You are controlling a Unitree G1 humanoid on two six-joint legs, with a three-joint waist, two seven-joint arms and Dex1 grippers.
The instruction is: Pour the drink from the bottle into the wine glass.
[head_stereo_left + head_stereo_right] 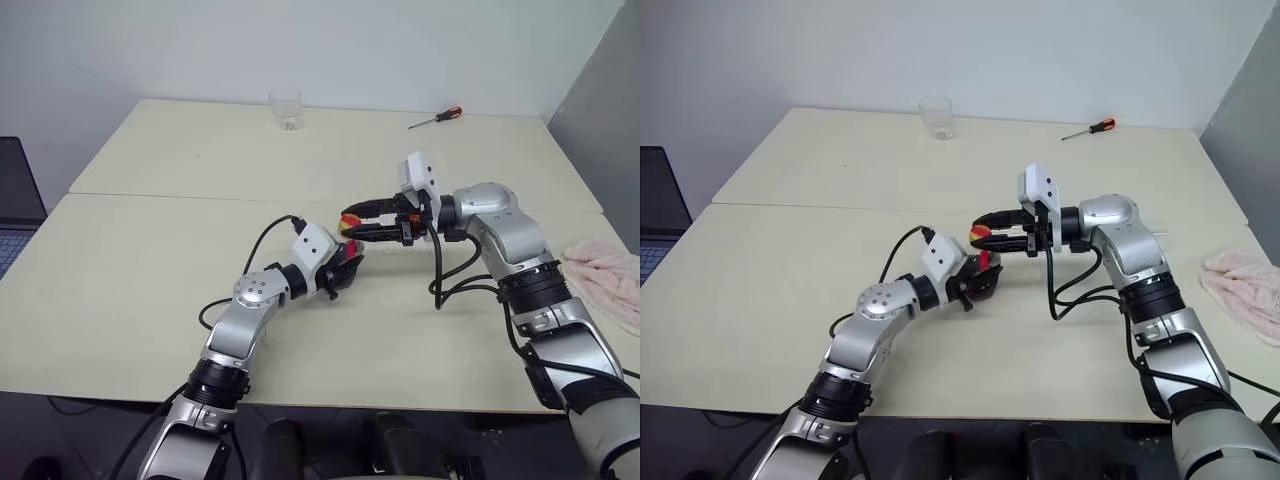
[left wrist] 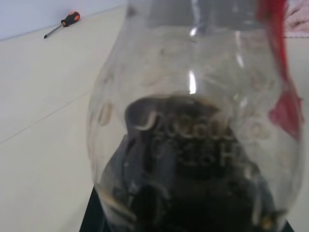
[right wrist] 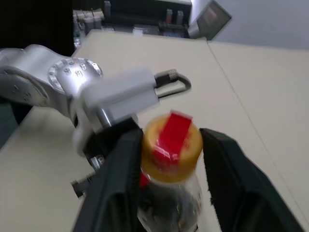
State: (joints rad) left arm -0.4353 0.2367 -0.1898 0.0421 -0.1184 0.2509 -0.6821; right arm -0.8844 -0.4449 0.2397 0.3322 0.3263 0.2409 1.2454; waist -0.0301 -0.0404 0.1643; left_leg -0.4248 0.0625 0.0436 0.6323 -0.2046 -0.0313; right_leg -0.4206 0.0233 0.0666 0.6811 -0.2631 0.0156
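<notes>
My left gripper (image 1: 342,270) is shut on the lower body of the bottle (image 2: 193,121), a small clear plastic one held upright just above the table, near the middle. Dark drink (image 2: 193,188) sits low inside it. A red label strip (image 3: 171,133) runs over its yellow cap (image 3: 171,147). My right gripper (image 1: 352,225) reaches in from the right at cap height. It is open, with one black finger (image 3: 120,169) on each side of the cap; a narrow gap shows on one side. The wine glass is at the far edge of the table.
The short clear wine glass stands at the far edge of the table. An orange-handled screwdriver (image 1: 437,118) lies at the back right. A pink cloth (image 1: 605,280) rests at the right edge, and a laptop (image 1: 15,200) sits off the left side.
</notes>
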